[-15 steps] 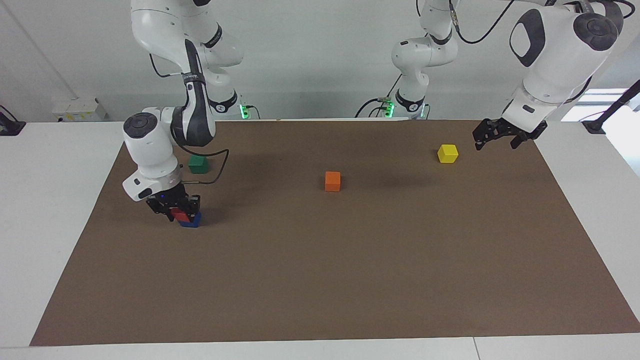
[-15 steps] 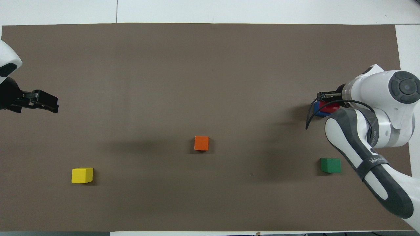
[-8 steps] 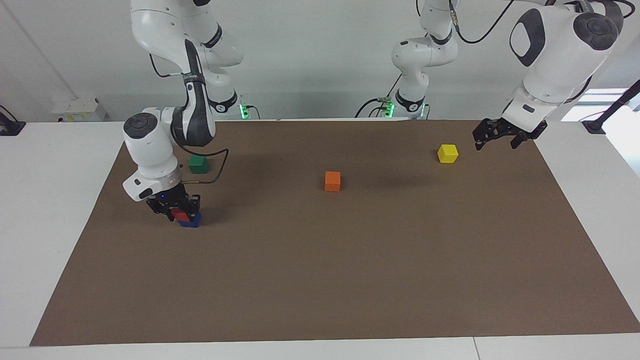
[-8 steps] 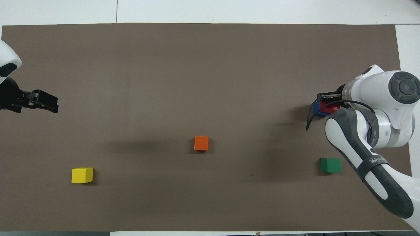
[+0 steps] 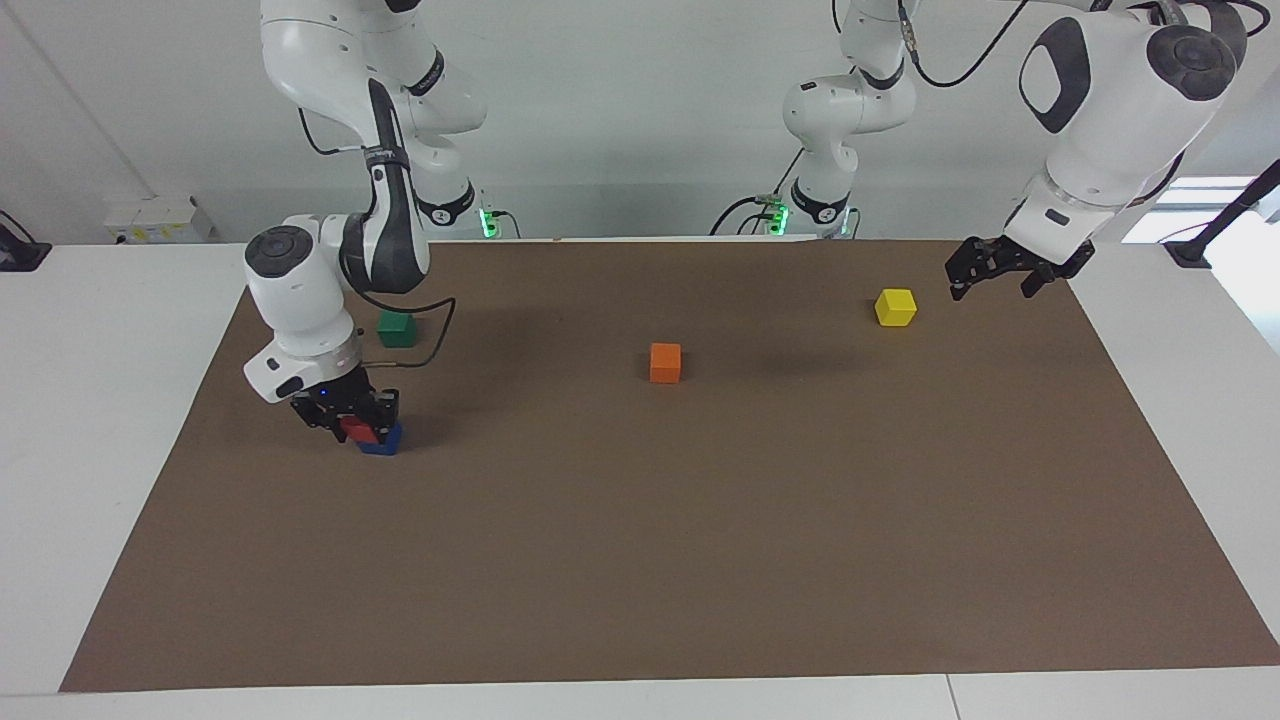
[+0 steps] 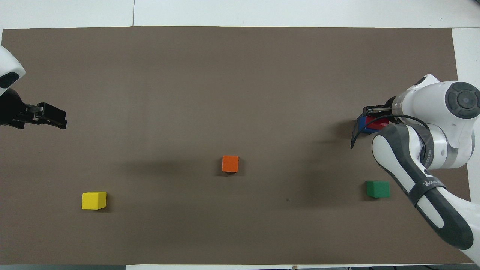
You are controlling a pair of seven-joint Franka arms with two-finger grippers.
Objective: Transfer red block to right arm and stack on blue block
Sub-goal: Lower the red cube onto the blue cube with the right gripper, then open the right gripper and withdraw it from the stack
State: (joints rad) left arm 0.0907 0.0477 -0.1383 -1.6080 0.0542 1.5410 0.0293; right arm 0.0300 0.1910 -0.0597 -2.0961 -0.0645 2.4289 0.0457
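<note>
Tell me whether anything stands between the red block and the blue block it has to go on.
Nothing visible does. The right gripper holds the red block directly on top of the blue block; whether it rests fully on it cannot be told. The green block stands apart, nearer the robots.

We've got a white table point(image 5: 90, 400) topped with a big brown mat point(image 5: 700, 540), a plain white wall point(image 5: 620, 120) above it, and a bright window point(image 5: 1195, 205) off in one corner.
</note>
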